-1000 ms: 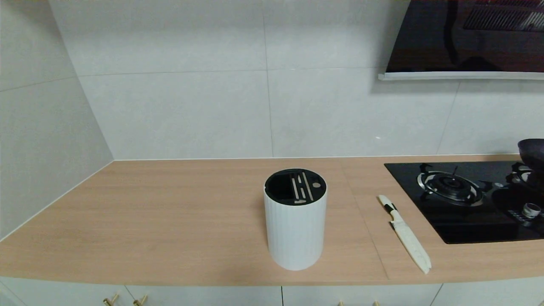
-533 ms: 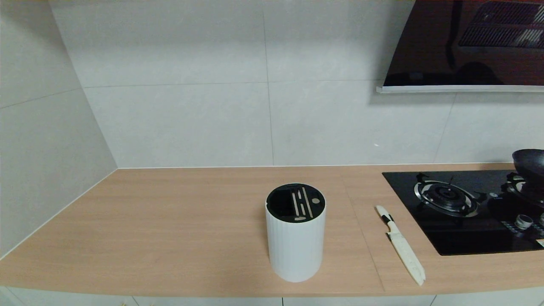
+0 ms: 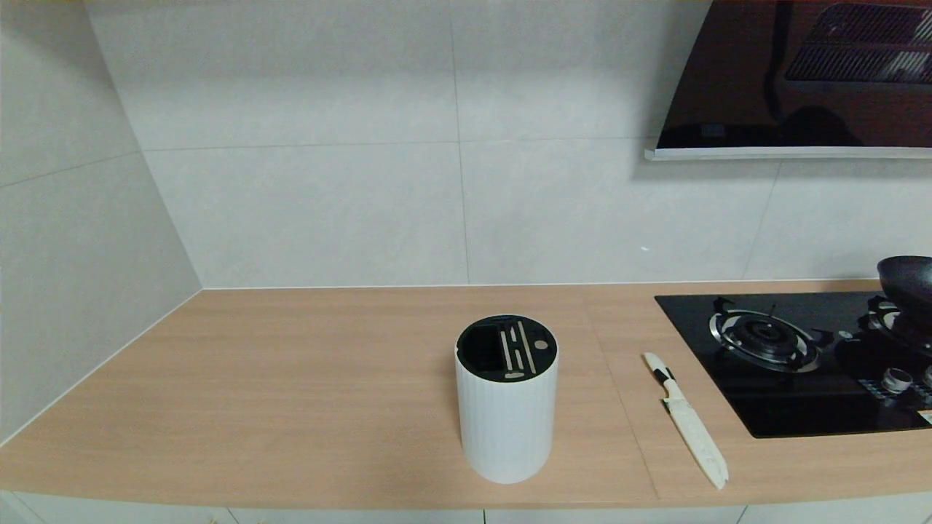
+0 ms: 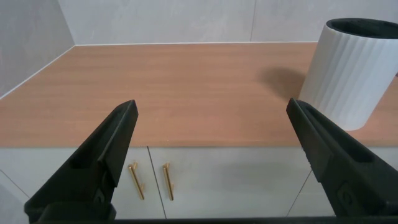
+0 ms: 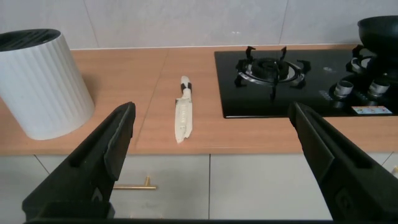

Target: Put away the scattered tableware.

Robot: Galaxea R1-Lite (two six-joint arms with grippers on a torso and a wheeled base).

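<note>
A white ribbed knife holder point(image 3: 507, 404) with a black slotted top stands upright near the counter's front edge; it also shows as the holder point(image 4: 354, 71) and the holder point(image 5: 40, 81). A white knife point(image 3: 686, 420) with a black band on its handle lies flat on the wood to the holder's right, blade toward the front edge, seen too as the knife point(image 5: 184, 116). My left gripper point(image 4: 211, 124) hangs open in front of the counter, left of the holder, holding nothing. My right gripper point(image 5: 211, 124) is open below the counter edge, in front of the knife.
A black gas hob point(image 3: 794, 356) with burners and knobs fills the counter's right end, with a dark pan point(image 3: 906, 280) on it. A range hood point(image 3: 794, 80) hangs above. Tiled walls close the back and left. White cabinet doors with brass handles point(image 4: 149, 180) sit below.
The head camera tilted up between one second ago and half a second ago, shifting the whole picture down. The holder and knife stay put.
</note>
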